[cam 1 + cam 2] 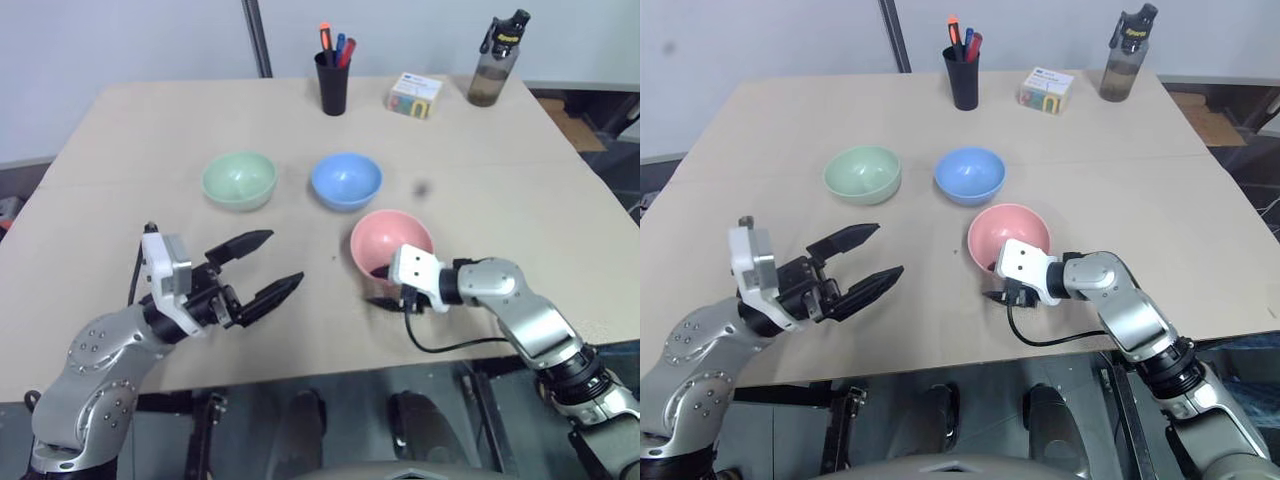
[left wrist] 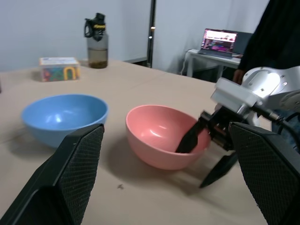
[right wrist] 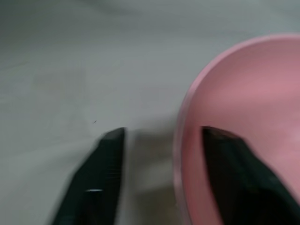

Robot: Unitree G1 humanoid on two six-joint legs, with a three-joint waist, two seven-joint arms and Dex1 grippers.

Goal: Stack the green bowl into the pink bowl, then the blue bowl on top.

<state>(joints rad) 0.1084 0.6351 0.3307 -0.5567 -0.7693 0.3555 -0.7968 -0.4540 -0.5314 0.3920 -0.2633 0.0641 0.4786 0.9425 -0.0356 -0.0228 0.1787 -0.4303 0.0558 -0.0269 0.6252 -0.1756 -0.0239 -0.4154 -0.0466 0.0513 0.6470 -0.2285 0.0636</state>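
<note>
Pink bowl (image 1: 392, 243), rim between right tool (image 1: 381, 286) fingers

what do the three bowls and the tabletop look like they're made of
Pink bowl, blue bowl and green bowl: probably plastic, judging by the smooth, even pastel colour, thin rims and soft glossy highlights inside. Glazed ceramic can't be ruled out. Tabletop: looks like matte beige laminate or painted board, flat and uniform with no clear wood grain.

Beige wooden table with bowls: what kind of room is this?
Probably an office or lab: a black cup of pens, an open laptop on a white side desk and a dark plastic water bottle.
</note>
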